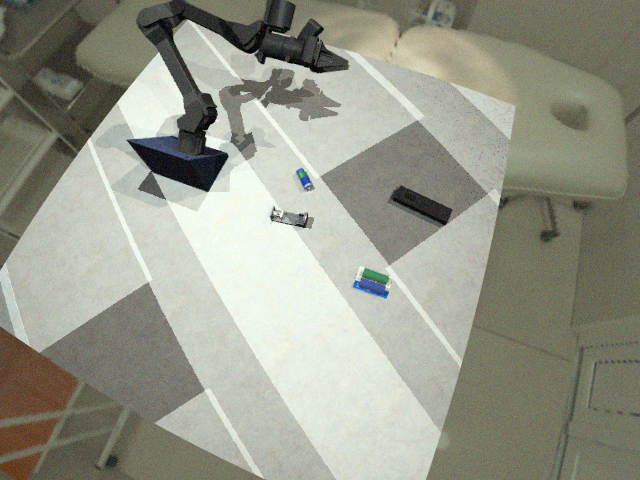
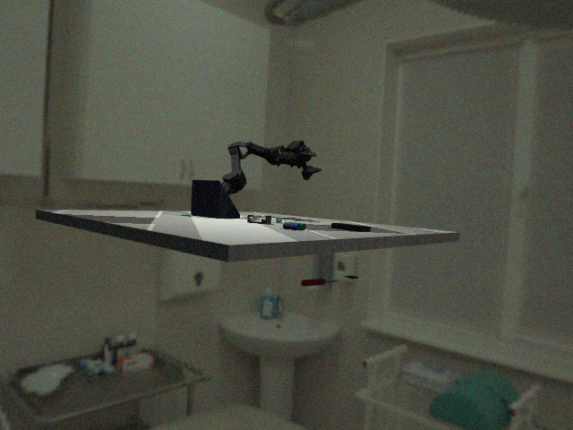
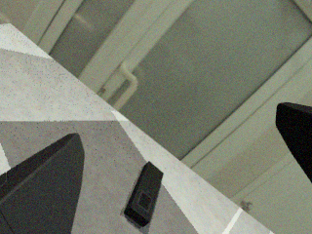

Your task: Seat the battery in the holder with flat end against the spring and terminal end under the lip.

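Note:
A blue battery (image 1: pixel 304 178) with a green band lies on its side on the table, outside the holder, its silvery end toward the lower right in the top view. A small pale shape, probably its end, shows in the exterior view (image 2: pixel 278 219). The small dark holder (image 1: pixel 290 220) (image 2: pixel 262 220) lies empty near it, with upright ends and a whitish part at its left end in the top view. Its spring and lip are too small to tell apart. My gripper (image 1: pixel 346 65) (image 2: pixel 318 161) (image 3: pixel 181 129) is open and empty, high above the table and away from both.
A black block (image 1: pixel 421 204) (image 2: pixel 350 227) (image 3: pixel 144 195) lies on the dark table patch. A blue and white piece with green and blue cylinders (image 1: pixel 373 283) (image 2: pixel 294 226) lies beyond the holder. A red-handled tool (image 2: pixel 312 282) shows below the table's edge in the exterior view.

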Action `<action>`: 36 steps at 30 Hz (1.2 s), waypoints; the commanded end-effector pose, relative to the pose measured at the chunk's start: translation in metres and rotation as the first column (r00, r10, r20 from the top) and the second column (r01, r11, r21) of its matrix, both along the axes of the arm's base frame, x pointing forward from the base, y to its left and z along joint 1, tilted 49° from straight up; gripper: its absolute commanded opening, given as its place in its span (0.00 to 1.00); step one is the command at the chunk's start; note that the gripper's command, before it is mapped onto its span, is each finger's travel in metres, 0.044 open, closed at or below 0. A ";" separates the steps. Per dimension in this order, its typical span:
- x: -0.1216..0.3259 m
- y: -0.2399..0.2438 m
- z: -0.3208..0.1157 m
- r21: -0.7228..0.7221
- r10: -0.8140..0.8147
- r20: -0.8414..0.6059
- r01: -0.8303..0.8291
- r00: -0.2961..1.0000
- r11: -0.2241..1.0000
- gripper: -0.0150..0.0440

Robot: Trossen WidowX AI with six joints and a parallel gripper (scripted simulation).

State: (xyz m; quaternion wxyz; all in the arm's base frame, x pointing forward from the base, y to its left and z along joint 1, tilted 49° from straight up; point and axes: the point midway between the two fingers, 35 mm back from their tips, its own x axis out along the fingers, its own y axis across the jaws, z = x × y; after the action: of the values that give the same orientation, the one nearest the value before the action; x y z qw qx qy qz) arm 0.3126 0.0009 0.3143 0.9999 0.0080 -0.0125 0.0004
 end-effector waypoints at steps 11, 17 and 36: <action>0.037 0.006 -0.156 0.423 0.274 -0.637 0.030 0.721 0.906 0.66; 0.019 0.011 -0.226 0.617 0.495 -0.779 0.327 0.385 0.715 0.66; -0.004 0.019 -0.267 0.559 0.752 -0.651 0.738 0.108 0.378 0.66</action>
State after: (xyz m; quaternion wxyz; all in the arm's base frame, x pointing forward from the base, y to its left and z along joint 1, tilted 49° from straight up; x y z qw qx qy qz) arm 0.3064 0.0183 0.0480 0.5018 0.5575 0.6614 -0.0036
